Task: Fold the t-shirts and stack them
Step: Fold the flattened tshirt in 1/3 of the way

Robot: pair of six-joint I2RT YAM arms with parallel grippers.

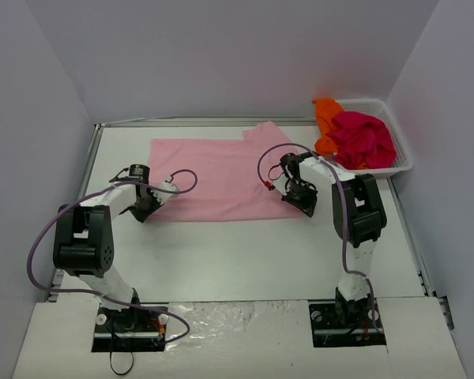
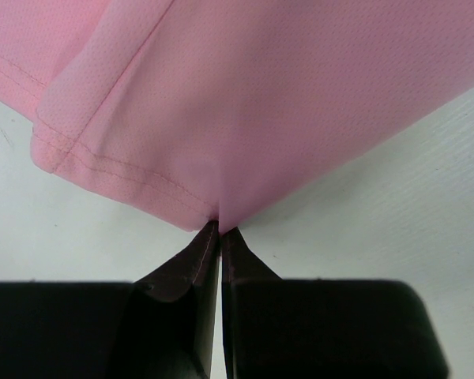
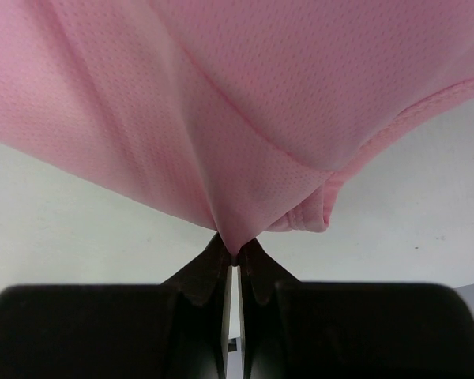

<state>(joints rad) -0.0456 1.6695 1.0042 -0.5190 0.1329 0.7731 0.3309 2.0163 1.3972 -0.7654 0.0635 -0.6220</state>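
Note:
A light pink t-shirt (image 1: 217,178) lies spread flat in the middle of the table. My left gripper (image 1: 148,205) is shut on its near left edge; the left wrist view shows the cloth (image 2: 245,103) pinched at the fingertips (image 2: 221,229). My right gripper (image 1: 300,197) is shut on its near right corner; the right wrist view shows the cloth (image 3: 221,103) pinched at the tips (image 3: 235,253). A magenta-red t-shirt (image 1: 365,140) and an orange t-shirt (image 1: 326,118) lie bunched in the basket.
A white plastic mesh basket (image 1: 403,162) stands at the far right corner. Grey walls close in the table on three sides. Bare white table (image 1: 237,253) lies between the shirt and the arm bases.

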